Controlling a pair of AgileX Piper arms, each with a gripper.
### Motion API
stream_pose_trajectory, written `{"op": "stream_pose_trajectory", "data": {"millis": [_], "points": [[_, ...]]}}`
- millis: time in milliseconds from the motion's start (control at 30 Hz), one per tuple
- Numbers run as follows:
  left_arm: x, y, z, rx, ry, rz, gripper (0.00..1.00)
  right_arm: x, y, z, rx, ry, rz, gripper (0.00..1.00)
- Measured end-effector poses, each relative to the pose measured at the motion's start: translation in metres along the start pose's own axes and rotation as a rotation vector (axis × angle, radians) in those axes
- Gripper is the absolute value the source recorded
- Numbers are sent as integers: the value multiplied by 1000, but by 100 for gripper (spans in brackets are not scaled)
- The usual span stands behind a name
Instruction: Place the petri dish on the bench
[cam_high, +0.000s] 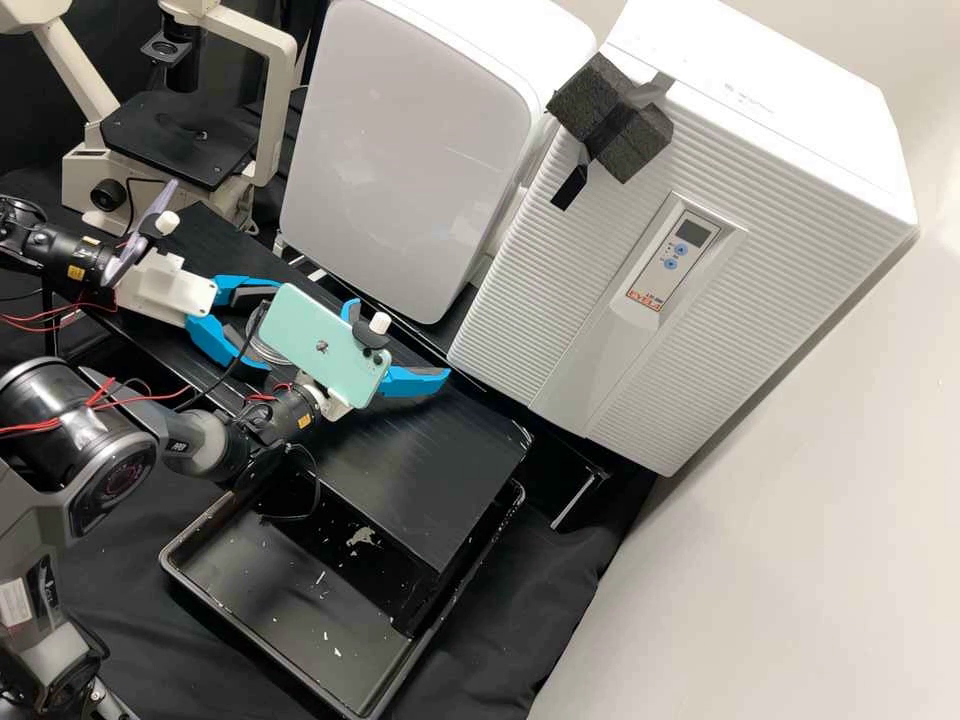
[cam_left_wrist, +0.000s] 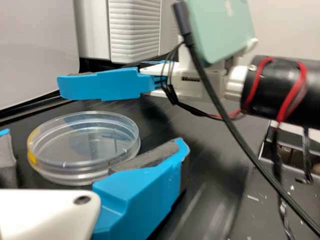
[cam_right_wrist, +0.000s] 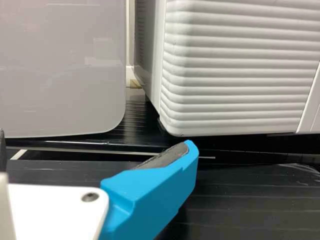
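Left gripper stands open around the petri dish

The left gripper's two blue fingers are apart, one on either side of the clear, round dish. One finger lies right by the rim; whether it touches, I cannot tell. The dish sits flat on a black, finely ridged platform, with a yellow mark on its side. The right gripper hangs over the same platform, its fingers also spread apart, with a mint-green phone mounted behind them.

The platform's near end stands over a black tray scattered with pale flecks and scraps, and black cloth spreads around the tray. Beyond the platform are a white appliance with a smooth, rounded front and, next to it, a white ribbed cabinet with a small control panel. A dark foam block is taped to the cabinet's upper edge. A cream microscope with a black stage stands at the back, and a pale wall rises beside the cabinet.
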Motion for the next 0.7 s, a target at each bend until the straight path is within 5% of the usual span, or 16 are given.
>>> {"op": "stream_pose_trajectory", "data": {"millis": [167, 300, 500, 700], "points": [[-29, 0, 9, 100, 38, 48, 100, 0, 0, 0, 0, 0, 0, 100], [-54, 4, 13, 188, 115, 155, 100, 0, 0, 0, 0, 0, 0, 100], [-81, 4, 7, 232, 276, 306, 100, 0, 0, 0, 0, 0, 0, 100], [-98, 1, -8, 209, 390, 357, 100, 0, 0, 0, 0, 0, 0, 100]]}}
